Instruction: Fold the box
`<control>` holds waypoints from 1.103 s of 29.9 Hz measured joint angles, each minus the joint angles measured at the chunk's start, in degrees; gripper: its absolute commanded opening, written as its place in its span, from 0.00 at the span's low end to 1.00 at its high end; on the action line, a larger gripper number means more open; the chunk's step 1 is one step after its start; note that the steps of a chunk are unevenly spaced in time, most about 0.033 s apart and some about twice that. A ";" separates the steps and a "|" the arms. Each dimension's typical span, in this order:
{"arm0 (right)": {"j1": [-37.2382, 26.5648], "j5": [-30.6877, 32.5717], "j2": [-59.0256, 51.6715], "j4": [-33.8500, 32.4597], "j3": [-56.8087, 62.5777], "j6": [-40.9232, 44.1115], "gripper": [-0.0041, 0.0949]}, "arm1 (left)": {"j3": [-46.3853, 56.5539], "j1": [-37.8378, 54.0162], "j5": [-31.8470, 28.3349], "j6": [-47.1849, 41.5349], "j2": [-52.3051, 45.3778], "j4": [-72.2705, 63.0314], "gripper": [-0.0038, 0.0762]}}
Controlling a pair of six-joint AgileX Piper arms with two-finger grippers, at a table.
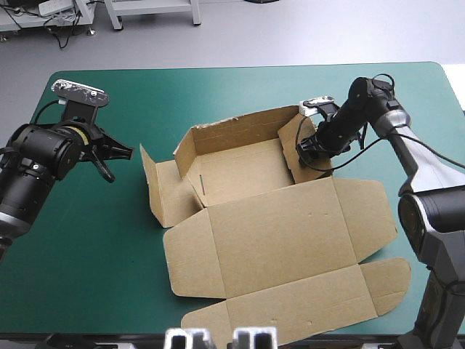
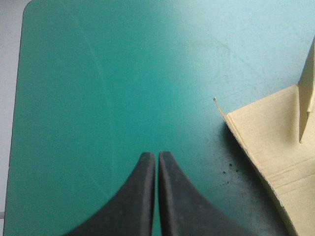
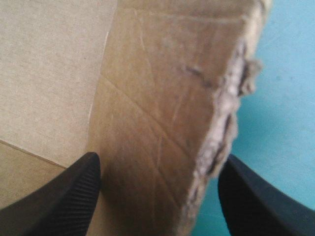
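Close right end effector (image 1: 309, 155), open astride the right wall (image 3: 162, 98) of the half-raised box (image 1: 269, 240) at the middle of the desk (image 1: 109, 247), squarely before folding inward. Bring left end effector (image 2: 157, 160), shut and empty left of the box, to brace.

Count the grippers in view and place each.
2. The left gripper, shut, is over the cover left of the box; the right gripper, open, straddles its right wall.

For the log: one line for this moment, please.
box: half folded, lid flat; left gripper: shut, apart; right gripper: open astride side wall
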 measured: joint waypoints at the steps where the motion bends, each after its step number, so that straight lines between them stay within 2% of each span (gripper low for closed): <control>1: 0.00 0.00 0.17 0.00 0.00 0.00 0.41 | 0.00 0.00 0.00 0.00 0.00 0.00 0.06; 5: 0.00 0.00 0.95 0.00 0.00 -1.55 0.07 | 0.00 0.00 0.00 -0.05 0.00 -0.37 0.06; 6: 0.00 -0.07 0.95 -0.08 0.00 -2.12 0.03 | 0.00 0.00 0.00 -0.05 0.00 -0.37 0.06; 13: 0.00 -0.15 0.43 -1.48 -1.97 -3.51 0.02 | 0.00 0.00 0.94 -0.05 0.00 -0.32 0.06; 18: 0.00 0.23 -2.93 -2.89 -9.41 -4.06 0.02 | 0.00 0.00 2.85 0.16 0.00 0.05 0.06; 26: 0.00 0.33 -12.27 -3.75 -20.19 -3.60 0.02 | 0.00 0.00 7.59 5.50 0.00 0.11 0.06; 29: 0.00 0.40 -15.19 -6.16 -20.97 -3.65 0.02 | 0.00 0.00 7.33 5.61 0.00 0.49 0.06; 33: 0.09 0.42 -17.61 -13.71 -20.99 -3.15 0.02 | 0.00 0.00 4.47 -1.51 0.00 6.84 0.06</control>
